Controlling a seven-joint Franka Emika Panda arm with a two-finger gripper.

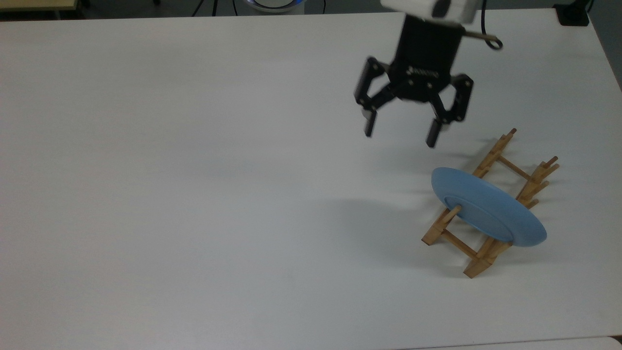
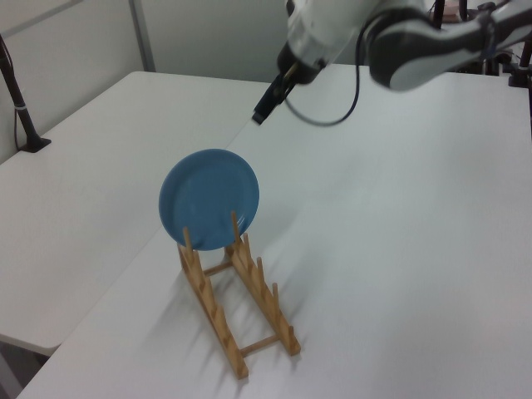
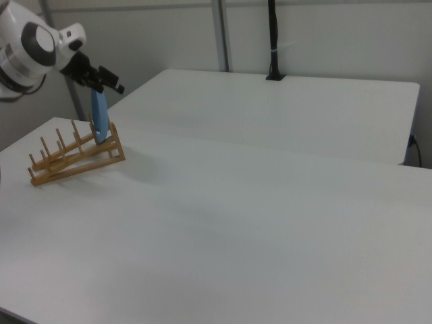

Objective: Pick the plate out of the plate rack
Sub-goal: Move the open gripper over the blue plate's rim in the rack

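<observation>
Light-blue plate standing on edge between pegs at one end of wooden plate rack, rack on white table, gripper fingers spread wide, empty, above table, apart from plate, toward the top view's upper left of it

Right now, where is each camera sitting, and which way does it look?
Top view: high above, looking down on the table; shows the open gripper.
Left view: beyond the rack's end, looking along it at the plate's face; shows the arm.
Right view: low at the table's far side, looking across; plate edge-on, gripper above it.
All share plate, rack and gripper.
</observation>
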